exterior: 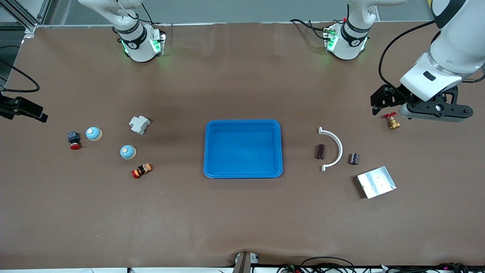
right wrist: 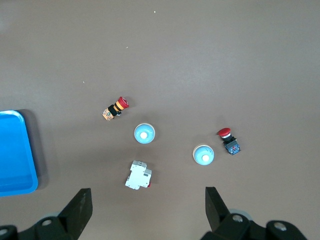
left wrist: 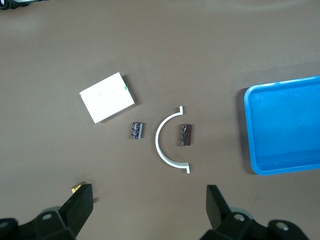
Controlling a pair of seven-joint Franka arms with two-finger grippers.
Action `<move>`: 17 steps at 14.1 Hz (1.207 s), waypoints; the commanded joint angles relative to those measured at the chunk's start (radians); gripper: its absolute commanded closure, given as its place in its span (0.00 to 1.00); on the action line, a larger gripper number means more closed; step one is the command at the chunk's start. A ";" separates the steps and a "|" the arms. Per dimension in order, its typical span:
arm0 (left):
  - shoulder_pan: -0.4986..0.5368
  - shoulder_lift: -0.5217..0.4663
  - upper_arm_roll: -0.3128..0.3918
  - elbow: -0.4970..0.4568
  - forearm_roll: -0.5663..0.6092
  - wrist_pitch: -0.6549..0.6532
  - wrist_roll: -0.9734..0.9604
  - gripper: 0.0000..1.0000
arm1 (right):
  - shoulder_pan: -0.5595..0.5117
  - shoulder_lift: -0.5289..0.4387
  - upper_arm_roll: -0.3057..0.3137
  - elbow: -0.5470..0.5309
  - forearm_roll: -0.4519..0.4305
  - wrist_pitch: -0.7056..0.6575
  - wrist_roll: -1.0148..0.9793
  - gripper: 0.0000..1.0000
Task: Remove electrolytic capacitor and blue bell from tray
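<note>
Two capacitors lie toward the left arm's end of the table: a brown one point(exterior: 321, 151) point(left wrist: 186, 135) and a black one point(exterior: 354, 158) point(left wrist: 136, 130). Two pale blue bells point(exterior: 93, 133) point(exterior: 128, 152) sit toward the right arm's end and show in the right wrist view as well point(right wrist: 203, 154) point(right wrist: 144, 133). My left gripper point(exterior: 379, 104) point(left wrist: 150, 207) hangs open and empty over the table beside a brass valve point(exterior: 392, 121). My right gripper point(exterior: 39, 113) point(right wrist: 148, 207) is open and empty above the table at the right arm's end. A blue tray point(exterior: 243, 122) sits in the middle.
A white curved piece point(exterior: 321, 132) lies between the capacitors, and a metal plate point(exterior: 376, 182) is nearer the camera. Around the bells are a white breaker point(exterior: 139, 124), a red push button point(exterior: 74, 140) and an orange-red button point(exterior: 141, 170).
</note>
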 commanded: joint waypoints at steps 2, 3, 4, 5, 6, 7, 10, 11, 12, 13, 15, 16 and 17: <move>0.001 -0.012 -0.005 -0.003 0.021 -0.014 -0.017 0.00 | -0.006 -0.014 0.004 -0.014 0.003 0.000 0.007 0.00; 0.001 -0.012 -0.005 -0.004 0.021 -0.016 -0.018 0.00 | -0.006 -0.014 0.004 -0.015 0.003 0.000 0.006 0.00; 0.001 -0.012 -0.005 -0.004 0.021 -0.016 -0.017 0.00 | -0.006 -0.014 0.004 -0.014 0.003 0.002 0.006 0.00; 0.001 -0.012 -0.005 -0.004 0.021 -0.016 -0.018 0.00 | -0.006 -0.014 0.004 -0.014 0.003 -0.001 0.006 0.00; 0.001 -0.012 -0.005 -0.007 0.021 -0.016 -0.018 0.00 | -0.006 -0.014 0.004 -0.015 0.003 -0.004 0.006 0.00; 0.001 -0.012 -0.005 -0.007 0.021 -0.016 -0.017 0.00 | -0.007 -0.014 0.004 -0.014 0.003 -0.001 0.006 0.00; 0.003 -0.012 -0.002 -0.007 0.021 -0.014 -0.017 0.00 | -0.006 -0.014 0.004 -0.015 0.003 -0.003 0.004 0.00; 0.001 -0.012 0.000 -0.006 0.021 -0.016 -0.018 0.00 | -0.007 -0.014 0.004 -0.014 0.003 -0.003 0.004 0.00; 0.003 -0.010 0.000 -0.006 0.021 -0.014 -0.018 0.00 | -0.007 -0.014 0.004 -0.014 0.003 -0.003 0.004 0.00; 0.003 -0.010 0.000 -0.006 0.021 -0.014 -0.018 0.00 | -0.007 -0.014 0.004 -0.014 0.003 -0.004 0.004 0.00; 0.001 -0.010 0.001 -0.006 0.021 -0.014 -0.021 0.00 | -0.007 -0.014 0.004 -0.014 0.003 -0.003 0.004 0.00; 0.001 -0.010 0.000 -0.006 0.021 -0.014 -0.046 0.00 | -0.007 -0.014 0.004 -0.015 0.003 -0.004 0.004 0.00; 0.001 -0.009 0.000 -0.006 0.021 -0.014 -0.064 0.00 | -0.007 -0.014 0.004 -0.014 0.003 -0.003 0.004 0.00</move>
